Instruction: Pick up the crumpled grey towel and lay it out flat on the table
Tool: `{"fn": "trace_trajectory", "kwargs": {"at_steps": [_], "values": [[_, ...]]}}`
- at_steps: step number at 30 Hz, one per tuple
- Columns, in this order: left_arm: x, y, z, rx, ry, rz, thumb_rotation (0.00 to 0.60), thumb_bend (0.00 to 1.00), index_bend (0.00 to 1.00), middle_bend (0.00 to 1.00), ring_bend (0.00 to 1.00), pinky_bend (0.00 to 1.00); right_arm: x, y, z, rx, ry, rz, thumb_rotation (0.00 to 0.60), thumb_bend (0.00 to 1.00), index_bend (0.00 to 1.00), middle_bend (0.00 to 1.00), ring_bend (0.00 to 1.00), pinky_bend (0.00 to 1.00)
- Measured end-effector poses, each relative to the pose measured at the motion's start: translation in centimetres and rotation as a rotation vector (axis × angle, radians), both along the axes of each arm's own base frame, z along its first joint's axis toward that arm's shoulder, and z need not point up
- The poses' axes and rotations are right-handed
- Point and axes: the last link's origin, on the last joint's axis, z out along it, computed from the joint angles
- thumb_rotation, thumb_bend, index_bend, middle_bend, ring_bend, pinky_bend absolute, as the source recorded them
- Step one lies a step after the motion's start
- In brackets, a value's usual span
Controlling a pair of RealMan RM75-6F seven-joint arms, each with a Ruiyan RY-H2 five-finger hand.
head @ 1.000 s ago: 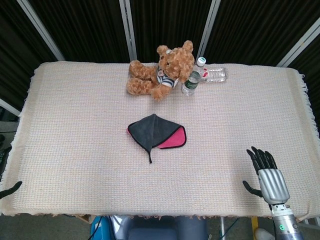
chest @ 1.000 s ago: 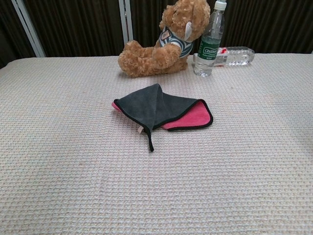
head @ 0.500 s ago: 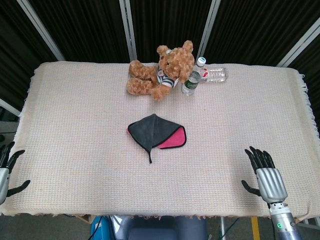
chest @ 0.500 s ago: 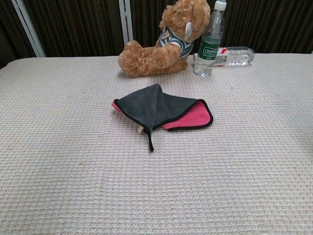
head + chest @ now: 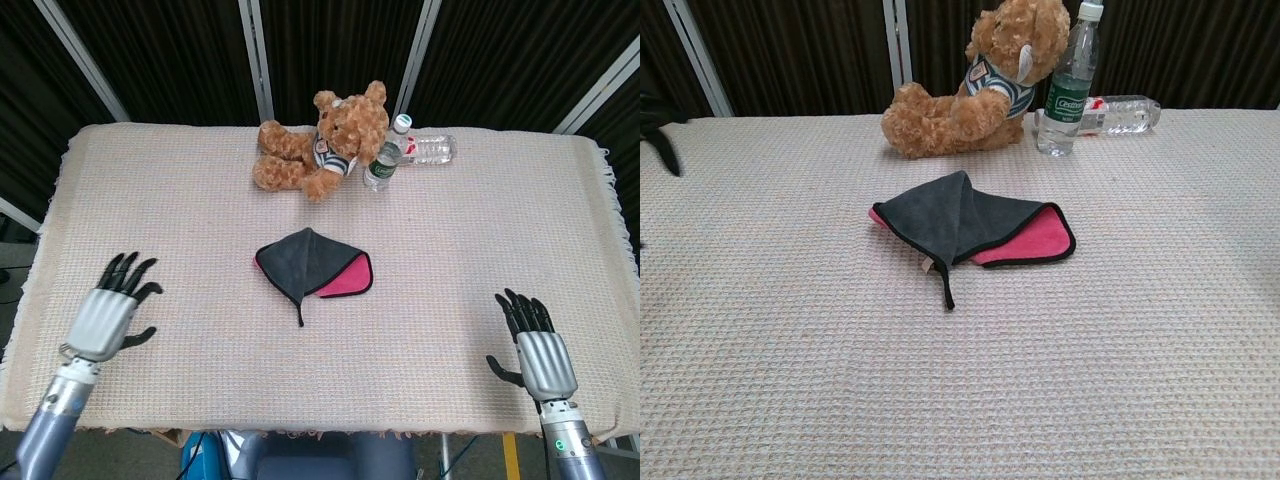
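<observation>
The grey towel [image 5: 308,259] lies folded over itself at the middle of the table, its pink underside showing at the right; in the chest view the grey towel [image 5: 955,220] shows a thin tail pointing toward me. My left hand [image 5: 108,310] hovers over the table's front left, fingers spread, holding nothing, well left of the towel. In the chest view only dark fingertips [image 5: 662,140] show at the left edge. My right hand [image 5: 535,350] is at the front right, fingers apart and empty, far from the towel.
A brown teddy bear [image 5: 325,140] sits at the back centre of the table. An upright water bottle [image 5: 386,155] stands next to it, with another bottle [image 5: 432,148] lying flat behind. The woven table cover [image 5: 200,220] spans the whole top.
My left hand has come up from the front-left edge and moved inward over the table. The right hand has shifted only slightly. The towel has not moved.
</observation>
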Motion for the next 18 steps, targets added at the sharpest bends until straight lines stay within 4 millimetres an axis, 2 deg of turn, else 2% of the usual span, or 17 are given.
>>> {"fn": "trace_trajectory", "kwargs": {"at_steps": [7, 12, 18], "values": [[6.8, 3.7, -6.8, -0.119, 0.042, -0.131, 0.6, 0.19, 0.42, 0.14, 0.0, 0.02, -1.0, -0.8, 0.5, -0.013, -0.013, -0.048, 0.6, 0.26, 0.0, 0.0, 0.0, 0.0], [9.8, 5.9, -10.8, -0.159, 0.095, -0.181, 0.6, 0.21, 0.42, 0.16, 0.0, 0.02, -1.5, -1.2, 0.7, -0.02, -0.02, -0.07, 0.6, 0.26, 0.0, 0.0, 0.0, 0.0], [12.0, 7.6, -14.5, -0.19, 0.144, -0.198, 0.6, 0.21, 0.43, 0.16, 0.0, 0.03, -2.2, -1.6, 1.1, -0.027, -0.032, -0.094, 0.6, 0.26, 0.0, 0.0, 0.0, 0.0]]}}
